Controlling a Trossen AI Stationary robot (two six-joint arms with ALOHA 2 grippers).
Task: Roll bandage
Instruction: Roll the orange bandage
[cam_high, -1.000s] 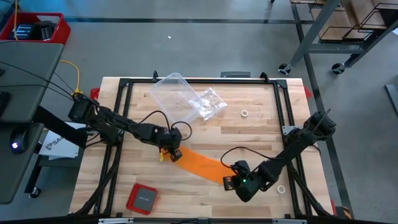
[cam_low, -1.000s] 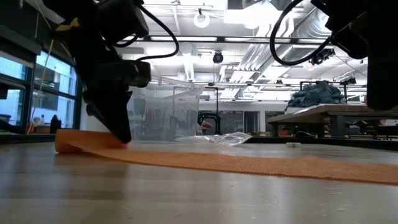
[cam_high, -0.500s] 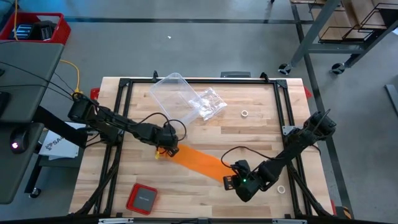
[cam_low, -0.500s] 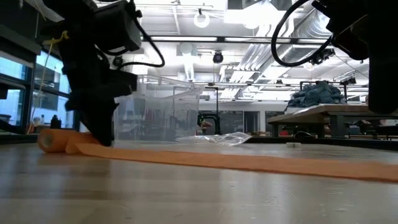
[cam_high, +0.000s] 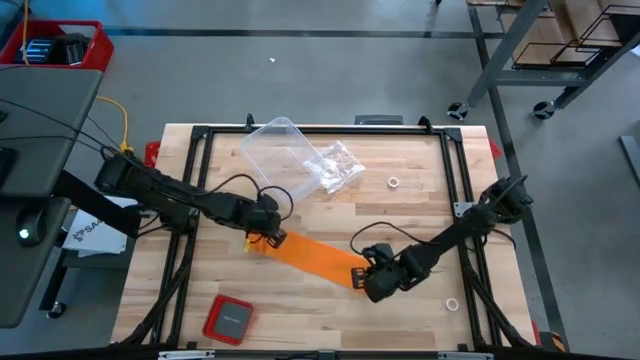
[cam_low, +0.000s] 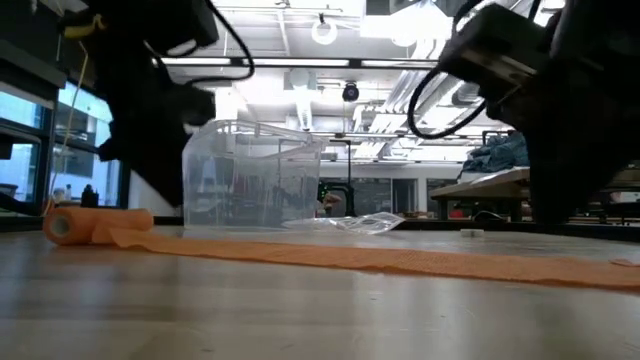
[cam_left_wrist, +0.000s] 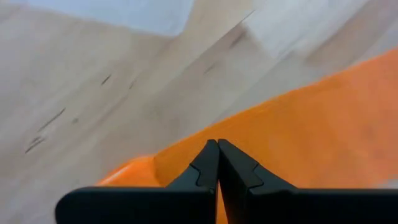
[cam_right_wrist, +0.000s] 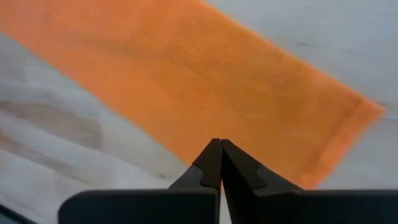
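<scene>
The orange bandage (cam_high: 310, 258) lies flat on the wooden table, running from mid-left toward the near right. Its left end is wound into a small roll (cam_low: 70, 224), which rests on the table. My left gripper (cam_high: 264, 236) is shut and stands over the strip just beside that roll (cam_left_wrist: 127, 174). My right gripper (cam_high: 362, 282) is also shut. It points down at the strip's other end, with its tips at one long edge (cam_right_wrist: 186, 149), a little short of the free end (cam_right_wrist: 357, 115). My left gripper slants down from the table's left, its shut fingertips (cam_left_wrist: 210, 155) over the strip next to the roll; I cannot tell whether they touch it. My right gripper comes from above, its shut fingertips (cam_right_wrist: 214, 155) at the strip's long edge near the free end; contact cannot be told.
At the far middle of the table stand a clear plastic container (cam_high: 275, 140) and a crinkled plastic bag (cam_high: 335, 165). A red square case (cam_high: 228, 318) lies at the near left. Two small white rings (cam_high: 393, 183) (cam_high: 452, 303) lie on the right. A black frame (cam_high: 320, 130) borders the table.
My left gripper has moved toward the table's left edge and risen a little, turning about its own axis. The bandage's left end, already a small roll a second ago, now lies farther left. My right gripper has come down a little and moved toward the table's far side, still near the strip's free end.
</scene>
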